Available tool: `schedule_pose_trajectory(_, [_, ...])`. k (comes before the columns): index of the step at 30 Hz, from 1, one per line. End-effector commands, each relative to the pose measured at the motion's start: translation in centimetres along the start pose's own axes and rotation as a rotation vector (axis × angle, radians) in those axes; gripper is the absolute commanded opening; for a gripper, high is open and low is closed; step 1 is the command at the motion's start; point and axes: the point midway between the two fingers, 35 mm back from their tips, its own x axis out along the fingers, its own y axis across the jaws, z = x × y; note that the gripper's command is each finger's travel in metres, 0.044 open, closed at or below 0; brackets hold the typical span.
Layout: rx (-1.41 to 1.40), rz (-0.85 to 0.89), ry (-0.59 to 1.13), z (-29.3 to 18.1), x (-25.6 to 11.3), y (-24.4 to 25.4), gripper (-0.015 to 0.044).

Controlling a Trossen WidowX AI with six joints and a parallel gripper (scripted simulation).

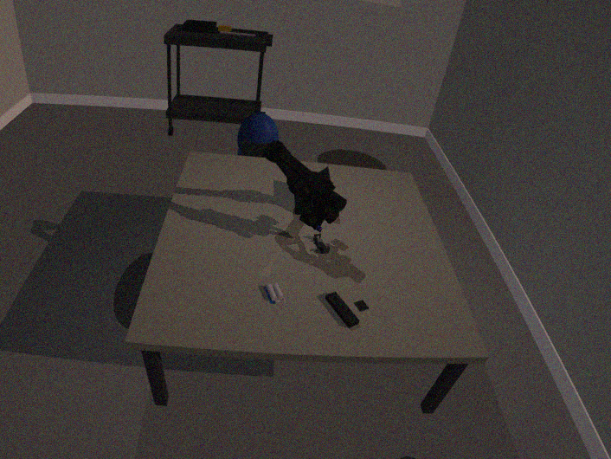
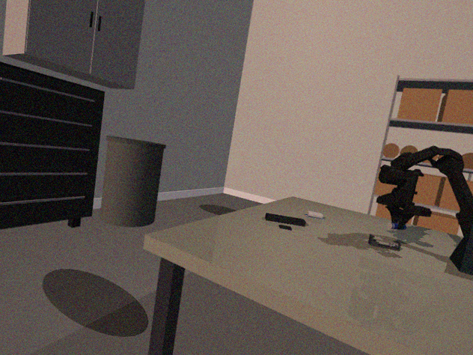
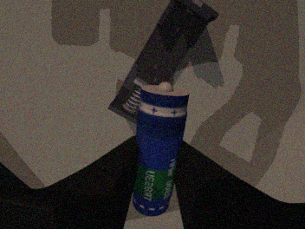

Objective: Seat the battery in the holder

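Note:
My gripper (image 3: 156,145) is shut on the blue battery (image 3: 161,130) (image 2: 398,226) (image 1: 318,229), gripping its lower part and holding it above the table. In the wrist view the terminal end, with its small nub, points up the frame and is nearest the camera. The dark holder (image 3: 157,56) (image 1: 321,244) (image 2: 383,243) lies on the table (image 1: 221,306) (image 2: 251,251) below, slanted relative to the battery. Its coil spring (image 3: 131,101) shows at the lower left end, and the lip end is at the upper right. The battery hides part of the holder.
A long black bar (image 1: 341,309) (image 2: 284,219) and a small dark square (image 1: 362,305) (image 2: 284,227) lie toward the table's front in the top view. Pale cylinders with a blue edge (image 1: 274,292) (image 2: 315,215) lie left of them there.

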Motion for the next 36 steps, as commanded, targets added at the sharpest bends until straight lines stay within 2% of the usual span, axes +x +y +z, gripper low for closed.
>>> schedule_pose_trajectory(1, [0.213,0.002,-0.004,2.1,-0.4,-0.1,0.0070])
schedule_pose_trajectory(8, [0.458,-0.001,-0.005,4.4,-0.7,-0.1,0.0070])
schedule_pose_trajectory(17, [0.450,-0.005,-0.010,4.3,-0.6,0.0,0.0070])
schedule_pose_trajectory(36, [0.443,-0.032,-0.215,5.0,2.7,-0.2,0.0070])
